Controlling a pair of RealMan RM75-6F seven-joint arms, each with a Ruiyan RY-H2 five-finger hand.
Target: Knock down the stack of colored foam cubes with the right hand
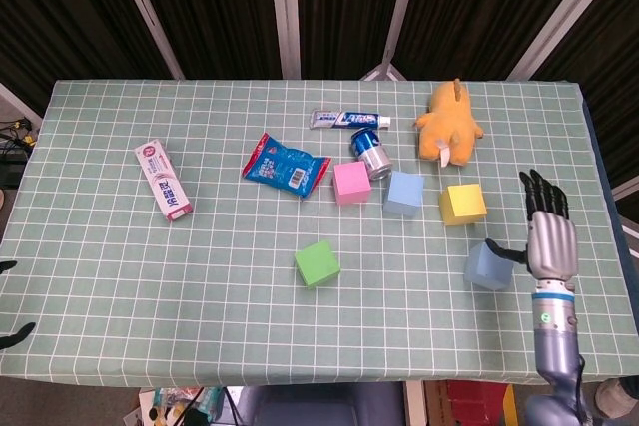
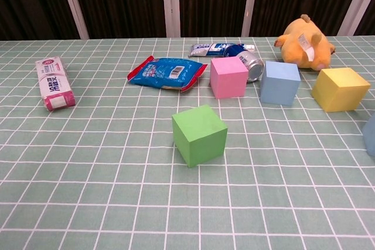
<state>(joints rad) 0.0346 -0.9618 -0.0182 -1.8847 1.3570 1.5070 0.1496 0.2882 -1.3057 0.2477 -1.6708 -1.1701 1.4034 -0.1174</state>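
No stack stands; the foam cubes lie apart on the table. A pink cube (image 1: 350, 182) (image 2: 228, 76), a light blue cube (image 1: 403, 193) (image 2: 280, 82) and a yellow cube (image 1: 462, 204) (image 2: 340, 89) sit in a row. A green cube (image 1: 318, 263) (image 2: 199, 134) lies nearer the front. A darker blue cube (image 1: 488, 265) (image 2: 370, 134) lies at the right. My right hand (image 1: 550, 238) hovers just right of that blue cube, fingers spread, holding nothing. The chest view does not show it. My left hand shows only its fingertips, at the left edge of the head view.
A yellow plush toy (image 1: 449, 122), a toothpaste tube (image 1: 348, 120), a tipped can (image 1: 371, 154), a red and blue snack bag (image 1: 287, 167) and a pink box (image 1: 164, 181) lie on the green checked table (image 1: 200, 276). The right table edge is close to my hand.
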